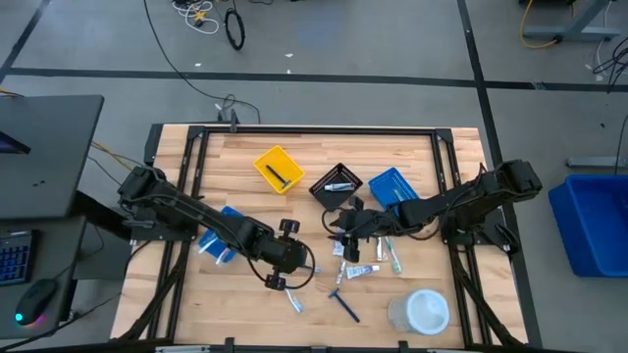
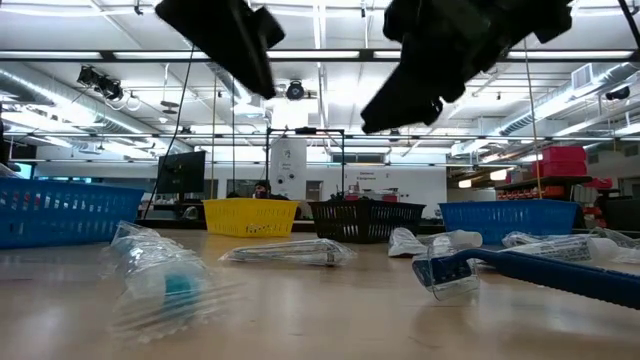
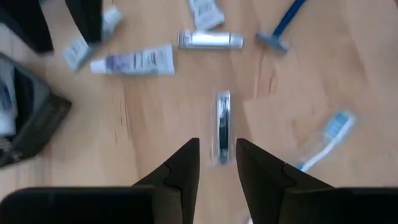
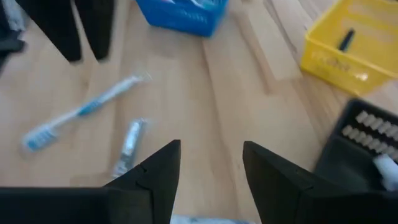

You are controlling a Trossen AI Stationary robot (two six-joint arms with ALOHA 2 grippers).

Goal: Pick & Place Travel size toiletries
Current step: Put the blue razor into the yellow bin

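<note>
Toiletries (image 1: 355, 270) lie before four bins (image 1: 337, 184), tub (image 1: 428, 311) prob. rightmost.

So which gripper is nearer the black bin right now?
Right. The right gripper hangs just beside the black bin, on its near side. The left gripper sits farther off, over the wood toward the table's front.

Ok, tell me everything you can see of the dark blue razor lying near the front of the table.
The dark blue razor is a slim disposable type, plastic by the look: a long, straight dark blue handle ending in a wider crosswise head, which looks paler blue in the left wrist view. It lies flat on the bare wooden table, angled diagonally, left of the round white tub. Neither claw touches it, and nothing else appears to. In the low view its head points toward the camera's left.
</note>
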